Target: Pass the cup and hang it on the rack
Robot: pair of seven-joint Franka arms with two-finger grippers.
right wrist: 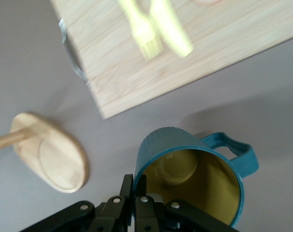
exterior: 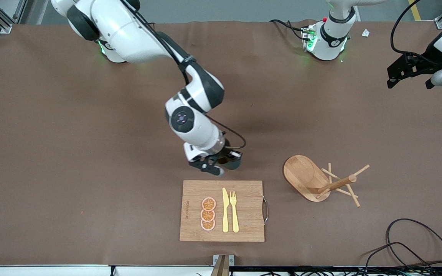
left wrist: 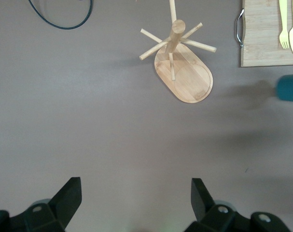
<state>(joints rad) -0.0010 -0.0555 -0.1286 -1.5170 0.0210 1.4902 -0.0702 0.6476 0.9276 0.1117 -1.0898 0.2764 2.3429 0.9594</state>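
Observation:
The dark teal cup with a yellowish inside hangs from my right gripper, which is shut on its rim, one finger inside and one outside. It is over the bare table beside the cutting board's farther edge, handle pointing away from the fingers. The cup's side also shows in the left wrist view. The wooden rack stands upright toward the left arm's end, also seen in the left wrist view and the right wrist view. My left gripper is open and empty, waiting high over the table.
A bamboo cutting board with a metal handle lies nearer the front camera than the cup, bearing a yellow knife, a yellow fork and three orange slices. Black cables lie at the near corner by the left arm's end.

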